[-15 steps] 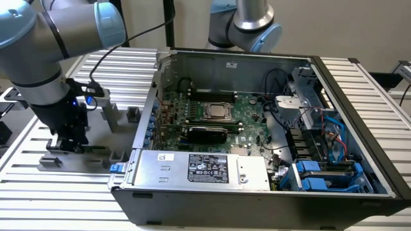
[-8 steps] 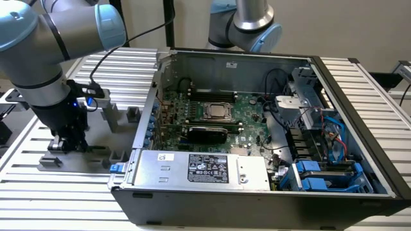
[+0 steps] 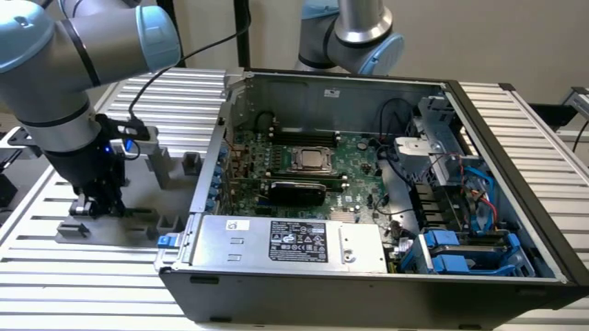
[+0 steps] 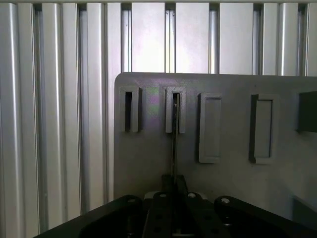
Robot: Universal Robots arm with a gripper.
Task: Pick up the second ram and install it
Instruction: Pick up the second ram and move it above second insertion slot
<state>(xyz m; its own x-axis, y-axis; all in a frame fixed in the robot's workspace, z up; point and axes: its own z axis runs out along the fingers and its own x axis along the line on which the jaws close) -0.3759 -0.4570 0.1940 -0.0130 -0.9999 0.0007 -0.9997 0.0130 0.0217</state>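
The second ram (image 4: 174, 144) shows edge-on as a thin dark strip, standing in a slot of the gray fixture plate (image 4: 143, 163). My gripper (image 4: 174, 182) has its fingers drawn together on the strip's near end. In the exterior view, the gripper (image 3: 101, 205) points down onto the gray fixture (image 3: 115, 233) on the slatted table, at the exterior view's left of the open computer case (image 3: 368, 276). The stick itself is hidden there behind the fingers.
Inside the case, the motherboard (image 3: 354, 165) lies flat with a CPU (image 3: 311, 160) and long black memory slots (image 3: 304, 131) beside it. A power supply (image 3: 294, 241) and blue drive bays (image 3: 460, 252) fill the near side. A second arm (image 3: 354, 34) stands behind the case.
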